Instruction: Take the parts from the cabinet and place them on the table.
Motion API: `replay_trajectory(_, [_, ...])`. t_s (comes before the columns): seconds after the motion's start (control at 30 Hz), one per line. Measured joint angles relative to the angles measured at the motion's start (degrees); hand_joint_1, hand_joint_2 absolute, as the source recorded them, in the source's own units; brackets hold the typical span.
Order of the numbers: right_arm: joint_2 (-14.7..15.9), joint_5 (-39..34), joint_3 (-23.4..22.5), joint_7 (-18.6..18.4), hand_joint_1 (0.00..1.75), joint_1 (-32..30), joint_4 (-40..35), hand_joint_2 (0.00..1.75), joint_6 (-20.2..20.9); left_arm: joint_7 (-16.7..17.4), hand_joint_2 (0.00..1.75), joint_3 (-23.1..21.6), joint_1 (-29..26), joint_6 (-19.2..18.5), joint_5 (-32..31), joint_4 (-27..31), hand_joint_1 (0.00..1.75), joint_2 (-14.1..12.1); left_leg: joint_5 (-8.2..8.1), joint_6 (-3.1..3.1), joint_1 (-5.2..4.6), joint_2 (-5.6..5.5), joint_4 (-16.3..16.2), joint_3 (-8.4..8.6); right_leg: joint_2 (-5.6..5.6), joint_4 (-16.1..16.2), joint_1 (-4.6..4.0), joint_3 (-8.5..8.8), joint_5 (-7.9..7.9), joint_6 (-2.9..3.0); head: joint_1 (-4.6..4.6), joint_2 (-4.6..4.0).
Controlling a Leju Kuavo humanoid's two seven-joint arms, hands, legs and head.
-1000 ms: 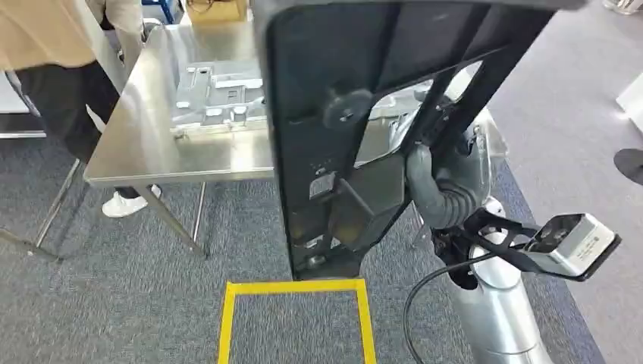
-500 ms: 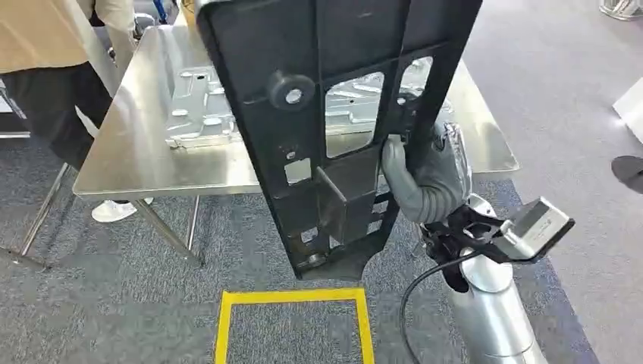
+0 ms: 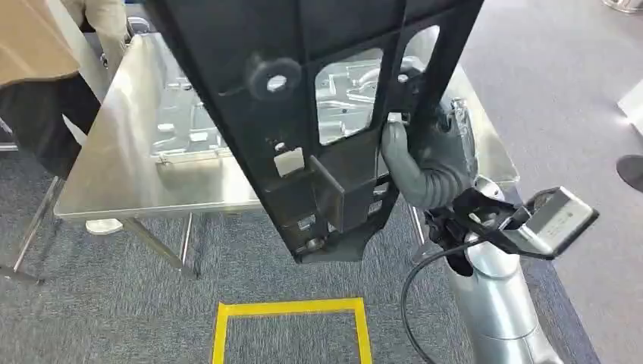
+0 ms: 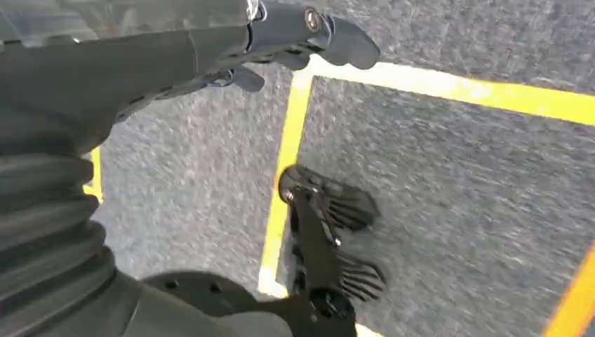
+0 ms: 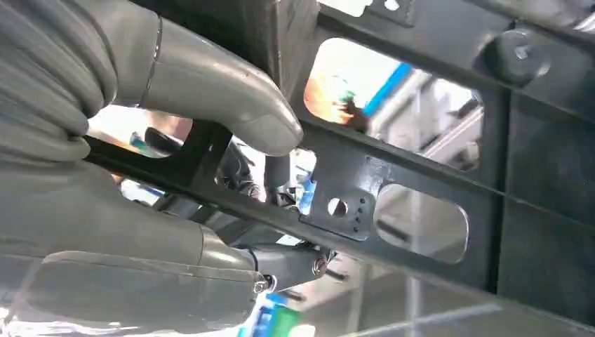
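Note:
A large black frame part (image 3: 303, 98) with cut-outs and a round knob hangs tilted in front of me, its lower end past the near edge of the steel table (image 3: 114, 182). My right hand (image 3: 428, 163) grips one of its bars on the right side. In the right wrist view the thumb and fingers of the right hand (image 5: 140, 140) wrap a bar of the black part (image 5: 421, 175). Pressed silver metal parts (image 3: 182, 125) lie on the table. In the left wrist view my left hand (image 4: 140, 63) hangs over the carpet and holds nothing.
A person (image 3: 38, 68) stands at the table's far left corner. A yellow tape square (image 3: 292, 309) marks the grey carpet at my feet. Yellow tape (image 4: 288, 140) also runs under the left hand. Open carpet lies to the right of the table.
The black part has swung up and to the left, leaning further over the table, with my right hand still gripping it. The view has shifted slightly.

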State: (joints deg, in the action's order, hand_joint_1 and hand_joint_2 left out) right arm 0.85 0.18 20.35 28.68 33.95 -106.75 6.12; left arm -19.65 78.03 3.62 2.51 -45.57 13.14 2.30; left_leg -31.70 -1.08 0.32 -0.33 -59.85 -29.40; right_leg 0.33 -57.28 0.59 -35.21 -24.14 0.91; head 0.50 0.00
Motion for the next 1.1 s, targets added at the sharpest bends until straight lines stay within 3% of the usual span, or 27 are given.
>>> replay_trajectory(0.1, [-0.02,-0.02,0.04,-0.57,1.75,2.71,-0.04,1.75,0.50,0.00,1.75,0.31,-0.05,0.00,0.04,0.02,0.00,0.02,-4.79,-0.37,0.29,0.00,-13.62,-8.30,-0.05,0.01,-0.16,0.95,-1.03,0.30,-0.06,0.00])
replay_trajectory(0.13, [-0.02,-0.09,0.04,-0.98,1.75,3.22,-0.04,1.75,0.83,0.00,1.75,0.37,-0.19,0.00,0.09,0.02,0.00,0.02,-4.50,-0.48,0.33,0.01,-16.08,-10.33,-0.03,-0.01,-0.17,1.48,-1.44,0.29,-0.15,0.02])
replay_trajectory(0.17, [-0.02,-0.22,0.09,-1.31,1.75,3.87,-0.04,1.75,1.22,0.00,1.75,0.42,-0.32,0.00,0.11,0.00,0.00,0.02,-2.38,-0.55,0.39,0.01,-15.33,-10.87,0.01,-0.01,-0.17,2.18,-1.93,0.22,-0.11,0.02])
replay_trajectory(0.2, [-0.02,-0.35,0.15,-1.66,1.75,4.70,-0.06,1.75,1.29,0.00,1.75,0.44,-0.35,0.00,0.11,0.00,0.00,0.02,0.98,-0.56,0.45,0.02,-11.97,-10.14,0.03,-0.03,-0.16,2.99,-2.48,0.10,-0.13,0.02])
replay_trajectory(0.27, [-0.26,-0.66,0.20,-2.34,1.75,6.29,-0.07,1.75,1.44,-0.04,1.75,0.48,-0.36,0.04,0.13,0.02,0.00,0.02,7.99,-0.34,0.53,0.09,-2.09,-6.93,0.01,-0.07,-0.13,4.63,-3.63,-0.26,-0.15,0.00])
replay_trajectory(0.33, [-0.44,-1.03,0.39,-2.99,1.75,7.75,-0.07,1.75,1.70,-0.09,1.75,0.61,-0.29,0.07,0.11,0.02,0.00,0.04,7.26,0.15,0.10,0.08,1.32,-5.18,0.20,-0.30,-0.46,4.72,-4.30,-1.04,-0.33,0.02])
replay_trajectory(0.4, [-0.48,-1.14,0.50,-3.58,1.75,8.42,-0.09,1.75,1.99,-0.15,1.75,0.61,-0.29,0.07,0.09,0.02,0.00,0.04,6.83,0.76,0.06,0.07,1.17,-5.53,0.09,0.04,-0.35,4.63,-4.35,-1.43,-0.28,0.00])
replay_trajectory(0.47, [-0.48,-1.37,0.57,-3.85,1.75,8.83,-0.11,1.75,2.08,-0.20,1.75,0.61,-0.34,0.04,-0.02,0.02,0.00,0.09,6.78,1.49,0.46,-0.04,1.94,-4.82,-0.01,-0.09,-0.30,4.98,-5.14,-2.26,-0.26,0.02])
replay_trajectory(0.5, [-0.48,-1.51,0.57,-3.91,1.75,9.19,-0.11,1.75,2.08,-0.26,1.75,0.61,-0.31,0.05,-0.07,0.00,0.00,0.15,6.58,1.79,0.41,-0.06,2.12,-4.42,-0.05,-1.91,-0.22,4.33,-5.68,-2.48,-0.15,0.00])
replay_trajectory(0.53, [-0.48,-1.66,0.57,-4.00,1.75,9.62,-0.04,1.75,2.05,-0.26,1.75,0.61,-0.23,0.04,-0.07,0.02,0.00,0.15,6.33,2.18,0.41,-0.02,2.12,-4.23,-0.04,-5.55,-0.22,2.24,-7.00,-2.65,-0.13,0.02])
replay_trajectory(0.6, [-0.46,-1.86,0.57,-4.00,1.75,9.68,0.20,1.75,2.05,-0.26,1.75,0.61,-0.15,0.07,-0.09,0.02,0.00,0.15,5.78,2.54,0.30,-0.01,2.11,-3.74,-0.04,-15.79,-0.17,-4.21,-10.08,-2.90,-0.11,0.00])
replay_trajectory(0.63, [-0.46,-1.97,0.57,-4.02,1.75,9.56,0.44,1.75,2.05,-0.26,1.75,0.61,-0.18,0.09,-0.11,0.02,0.00,0.15,5.44,2.57,0.26,-0.03,2.10,-3.36,-0.04,-18.66,-0.17,-6.50,-10.09,-2.95,-0.17,0.02])
replay_trajectory(0.67, [-0.44,-2.08,0.57,-4.02,1.75,9.50,0.61,1.75,2.05,-0.26,1.75,0.61,-0.23,0.11,-0.17,0.02,0.00,0.15,5.03,2.55,0.22,-0.07,2.10,-2.80,-0.04,-18.70,-0.18,-7.55,-8.53,-2.87,-0.13,0.00])
replay_trajectory(0.7, [-0.42,-2.21,0.57,-4.02,1.75,9.51,0.79,1.75,2.05,-0.26,1.75,0.61,-0.28,0.15,-0.17,0.02,0.00,0.15,4.57,2.51,0.17,-0.15,2.11,-2.14,-0.04,-15.98,-0.21,-7.11,-5.71,-2.64,-0.15,0.00])
replay_trajectory(0.77, [-0.39,-2.47,0.57,-3.91,1.75,9.52,0.98,1.75,2.03,-0.22,1.75,0.61,-0.27,0.26,-0.17,0.02,0.00,0.24,3.53,2.30,-0.03,-0.29,2.12,-0.60,-0.04,-5.50,-0.51,-3.50,1.40,-1.70,-0.13,0.00])
replay_trajectory(0.8, [-0.39,-2.60,0.55,-3.85,1.75,9.48,1.11,1.75,2.05,-0.22,1.75,0.61,-0.27,0.31,-0.17,0.00,0.00,0.39,3.05,2.16,0.00,-0.31,2.23,-0.38,-0.04,-2.19,-0.84,-2.42,2.50,-1.03,-0.13,0.00])
replay_trajectory(0.83, [-0.39,-2.75,0.55,-3.65,1.75,9.46,1.33,1.75,2.08,-0.17,1.75,0.63,-0.11,0.33,-0.15,0.00,0.00,0.66,2.74,1.74,-0.38,-0.30,2.04,-0.32,-0.17,-1.75,-1.17,-2.01,1.90,-0.71,-0.61,0.00])
replay_trajectory(0.93, [-0.35,-2.89,0.52,-3.30,1.75,9.36,1.82,1.75,2.14,-0.02,1.75,0.70,-0.08,0.55,-0.04,0.00,0.00,0.66,2.25,0.90,-0.08,-0.06,2.77,-0.06,0.03,-0.85,-1.26,-1.65,0.81,-0.28,-0.48,0.00])
replay_trajectory(0.97, [-0.35,-2.93,0.50,-3.21,1.75,9.31,1.86,1.75,2.14,-0.02,1.75,0.68,0.03,0.61,-0.04,0.04,0.00,0.57,1.83,0.52,-0.39,0.02,2.67,0.34,0.04,0.03,-0.49,-0.87,0.82,-0.18,-0.63,0.02])
replay_trajectory(1.0, [-0.35,-2.93,0.52,-3.15,1.75,9.30,1.92,1.75,2.16,-0.04,1.75,0.68,0.05,0.61,-0.02,0.02,0.00,0.59,1.51,0.21,-0.18,0.00,1.59,0.16,0.03,0.50,-0.40,-0.16,0.67,0.00,-0.41,0.00])
replay_trajectory(1.03, [-0.35,-2.97,0.52,-3.08,1.75,9.35,2.03,1.75,2.16,-0.04,1.75,0.70,0.06,0.61,-0.02,0.02,0.00,0.66,0.20,0.01,-0.11,0.03,-1.30,-1.24,-0.10,0.65,-0.38,0.35,0.38,0.36,-0.72,0.02])
replay_trajectory(1.1, [-0.35,-3.02,0.59,-2.91,1.75,9.04,2.27,1.75,2.23,-0.04,1.75,0.72,0.02,0.63,-0.02,0.02,0.00,0.68,-3.52,-0.41,0.24,0.03,-11.02,-7.07,-0.13,0.62,-0.41,0.96,-0.33,0.41,-0.65,0.00])
